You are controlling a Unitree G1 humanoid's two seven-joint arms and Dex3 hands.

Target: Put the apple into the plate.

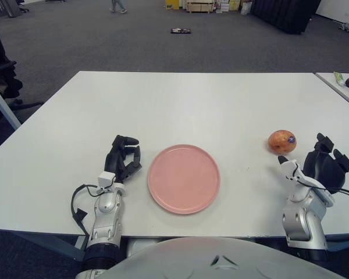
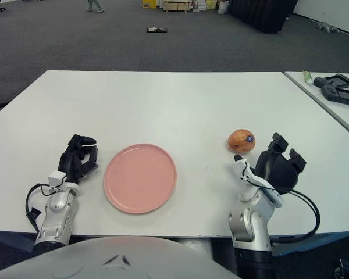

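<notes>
Red-orange round apple [image 1: 282, 141] on white table [image 1: 192, 104], right of round pink plate [image 1: 184, 178], apart from it. Right hand [image 1: 323, 165] just beside apple, fingers spread, empty. Left hand [image 1: 124, 158] left of plate, fingers curled, empty.

Pink plate [image 1: 184, 178] mid-table, apple [image 1: 281, 141] at right, right robot hand [image 1: 323, 168] just beside it, fingers spread, apart

On the white table [image 1: 192, 99] in front of me I count one pink plate [image 1: 184, 178] and one apple [image 1: 282, 141]. Two hands of mine are in view: one left hand [image 1: 124, 158] and one right hand [image 1: 323, 167]. On a second table at the far right lie two dark handheld devices [image 2: 339, 90].
</notes>
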